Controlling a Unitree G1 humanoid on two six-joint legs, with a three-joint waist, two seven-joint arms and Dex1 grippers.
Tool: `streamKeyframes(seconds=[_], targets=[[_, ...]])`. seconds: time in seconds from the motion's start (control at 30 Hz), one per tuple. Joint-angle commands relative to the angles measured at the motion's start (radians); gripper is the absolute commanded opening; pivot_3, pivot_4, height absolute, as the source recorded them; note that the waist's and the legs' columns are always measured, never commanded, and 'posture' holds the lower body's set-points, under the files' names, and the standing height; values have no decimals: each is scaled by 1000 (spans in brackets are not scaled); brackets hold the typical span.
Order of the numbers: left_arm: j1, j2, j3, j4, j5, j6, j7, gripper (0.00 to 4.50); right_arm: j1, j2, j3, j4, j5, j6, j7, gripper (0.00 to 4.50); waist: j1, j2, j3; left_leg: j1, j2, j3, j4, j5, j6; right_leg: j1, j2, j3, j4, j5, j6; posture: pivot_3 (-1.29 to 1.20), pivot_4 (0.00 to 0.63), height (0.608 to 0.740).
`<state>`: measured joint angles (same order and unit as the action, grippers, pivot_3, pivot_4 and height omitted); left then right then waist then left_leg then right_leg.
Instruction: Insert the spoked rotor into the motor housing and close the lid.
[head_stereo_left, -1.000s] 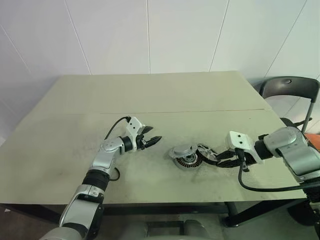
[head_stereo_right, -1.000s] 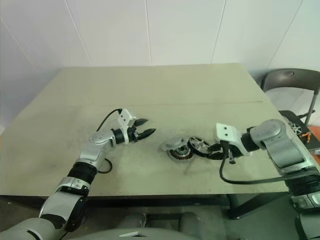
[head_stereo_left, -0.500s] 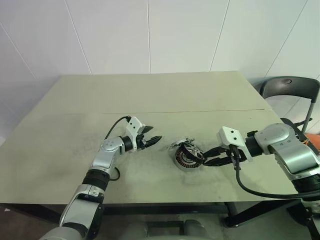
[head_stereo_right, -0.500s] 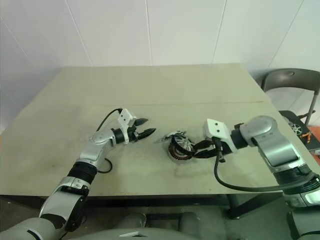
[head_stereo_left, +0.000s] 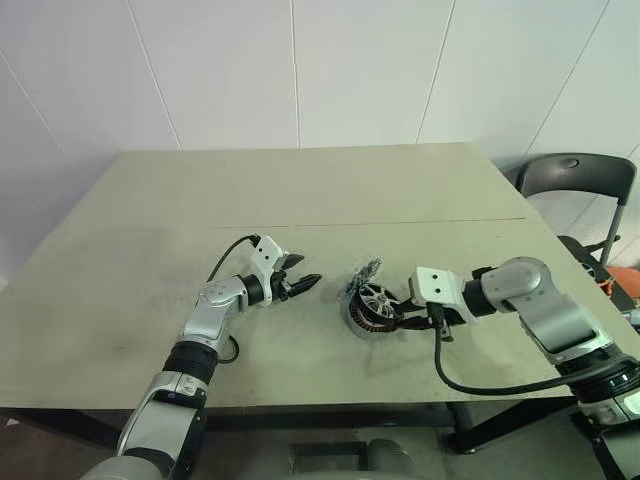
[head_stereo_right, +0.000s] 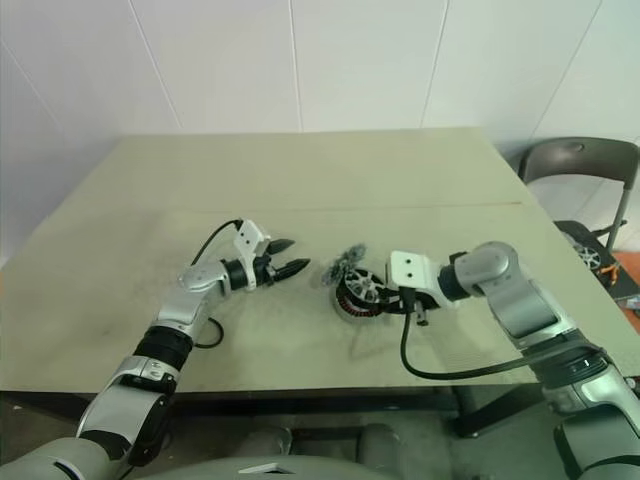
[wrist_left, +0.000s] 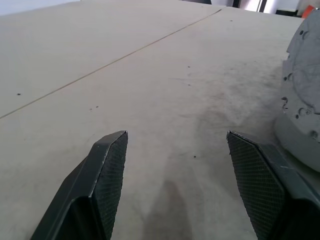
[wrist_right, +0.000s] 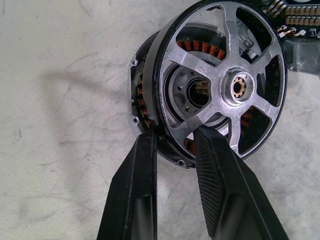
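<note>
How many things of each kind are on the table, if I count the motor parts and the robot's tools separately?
Spoked rotor wheel, silver spokes in a dark ring: 1
Round silver-grey motor housing with coppery windings: 1
Grey round lid, tilted up beside the housing: 1
Black two-fingered tools, left tool and right tool: 2
Total: 5

Left hand (head_stereo_left: 305, 284) hangs level, fingers spread — right hand (wrist_right: 175, 145) angles down, fingers seemingly pinched close.

Matt, scuffed tabletop (wrist_right: 60, 100); brushed silver metal spoked rotor (wrist_right: 220, 82) over coppery windings; black textured end effector fingers (wrist_left: 112, 165).
</note>
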<state>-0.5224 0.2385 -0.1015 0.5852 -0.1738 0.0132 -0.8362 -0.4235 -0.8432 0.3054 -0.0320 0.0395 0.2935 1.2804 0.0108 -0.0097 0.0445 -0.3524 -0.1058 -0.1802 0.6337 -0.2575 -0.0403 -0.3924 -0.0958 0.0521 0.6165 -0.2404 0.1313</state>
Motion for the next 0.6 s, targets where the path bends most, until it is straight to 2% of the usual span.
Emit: streamKeyframes(seconds=[0.03,0.2,0.33,0.43,0.6], targets=[[-8,8,11,-37,1,-5,-1,3374,-8,-3,11,23,-47,-17,-29,719,1,0,0,1,0,0,0,0,0,1,0,0,0,0,0,0,0,740],[-5,8,8,-41,2,-3,-2,3374,38,-35,35,-23,-53,8,19,719,4,-1,0,2,0,0,1,0,0,3,0,0,0,0,0,0,0,740],[-3,8,6,-43,4,0,-2,3374,50,-58,85,-9,-139,-18,2,719,5,-3,-2,2,0,0,-1,0,0,3,0,0,-2,0,0,0,0,740],[-4,9,6,-43,4,0,-2,3374,52,-46,88,-40,-119,-2,16,719,6,-5,-3,2,0,0,0,0,0,3,0,0,-2,0,0,0,0,740],[-6,10,7,-43,5,1,1,3374,18,-30,74,-18,-124,10,5,2326,4,-5,-3,2,0,0,0,0,0,4,-1,0,-2,-2,-3,0,0,740]])
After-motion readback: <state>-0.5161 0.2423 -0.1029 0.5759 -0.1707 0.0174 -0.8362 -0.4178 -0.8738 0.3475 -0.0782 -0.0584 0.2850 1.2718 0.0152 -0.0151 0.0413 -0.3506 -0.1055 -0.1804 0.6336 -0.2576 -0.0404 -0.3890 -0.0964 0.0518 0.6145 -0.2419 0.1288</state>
